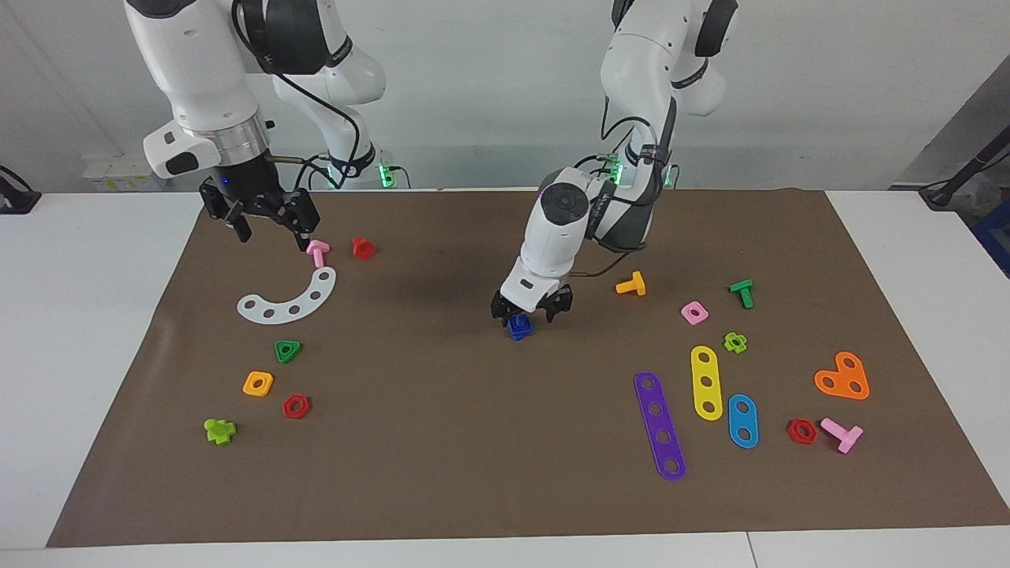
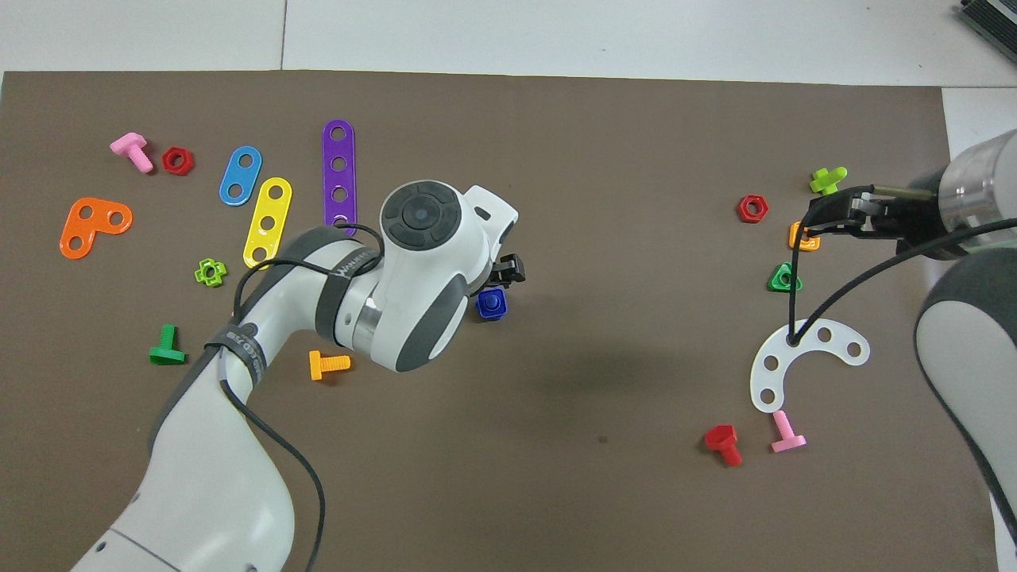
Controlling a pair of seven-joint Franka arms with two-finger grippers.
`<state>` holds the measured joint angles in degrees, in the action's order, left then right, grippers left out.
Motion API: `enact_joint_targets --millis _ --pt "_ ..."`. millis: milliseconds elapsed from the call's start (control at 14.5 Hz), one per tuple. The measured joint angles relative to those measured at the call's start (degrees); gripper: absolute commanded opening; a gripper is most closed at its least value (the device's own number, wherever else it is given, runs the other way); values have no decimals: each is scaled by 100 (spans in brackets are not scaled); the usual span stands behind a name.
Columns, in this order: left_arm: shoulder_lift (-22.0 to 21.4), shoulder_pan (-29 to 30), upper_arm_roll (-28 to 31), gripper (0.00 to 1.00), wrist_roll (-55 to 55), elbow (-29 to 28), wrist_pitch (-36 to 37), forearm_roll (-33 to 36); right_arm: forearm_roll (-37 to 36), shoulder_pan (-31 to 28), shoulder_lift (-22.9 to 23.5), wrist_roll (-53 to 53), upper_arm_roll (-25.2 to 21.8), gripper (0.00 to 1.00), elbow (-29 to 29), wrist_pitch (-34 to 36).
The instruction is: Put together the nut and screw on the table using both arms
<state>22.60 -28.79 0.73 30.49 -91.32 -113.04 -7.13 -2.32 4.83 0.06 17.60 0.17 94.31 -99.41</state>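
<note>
The dark-blue nut (image 1: pixel 519 326) sits on the brown mat (image 1: pixel 442 457) of the table, near the mat's middle. In the overhead view the nut (image 2: pixel 491 303) shows a square outline with a round blue stub, the screw (image 2: pixel 493 299), in its centre hole; the screw's head is hidden. My left gripper (image 1: pixel 530 314) hangs just over this blue piece, open, its fingers to either side and above it. In the overhead view its wrist hides all but one finger (image 2: pixel 508 272). My right gripper (image 1: pixel 272 237) waits open and raised at the right arm's end, over the mat.
At the right arm's end lie a white curved strip (image 1: pixel 290 300), red bolt (image 1: pixel 363 248), green triangular nut (image 1: pixel 288 351), orange nut (image 1: pixel 258 384) and red nut (image 1: pixel 297 406). At the left arm's end lie an orange bolt (image 1: pixel 631 284), pink nut (image 1: pixel 694 313), green bolt (image 1: pixel 742 293) and coloured strips (image 1: pixel 660 426).
</note>
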Motion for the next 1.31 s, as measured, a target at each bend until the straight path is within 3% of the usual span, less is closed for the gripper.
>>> enact_joint_targets --millis 206,413,688,1032,1307 --pt "-535 850 81 100 -1041 -35 1033 102 0 0 0 0 0 100 0 0" --pt "-960 1772 102 100 -2013 -191 2073 699 0 0 0 0 0 100 0 0" --pt "-1370 2356 104 100 -2430 -586 2707 1022 0 0 0 0 0 100 0 0" --pt "-2135 2395 73 100 -2419 -604 2835 1006 0 0 0 0 0 100 0 0" --pt "-2553 2637 91 100 -2781 -457 2482 521 0 0 0 0 0 100 0 0"
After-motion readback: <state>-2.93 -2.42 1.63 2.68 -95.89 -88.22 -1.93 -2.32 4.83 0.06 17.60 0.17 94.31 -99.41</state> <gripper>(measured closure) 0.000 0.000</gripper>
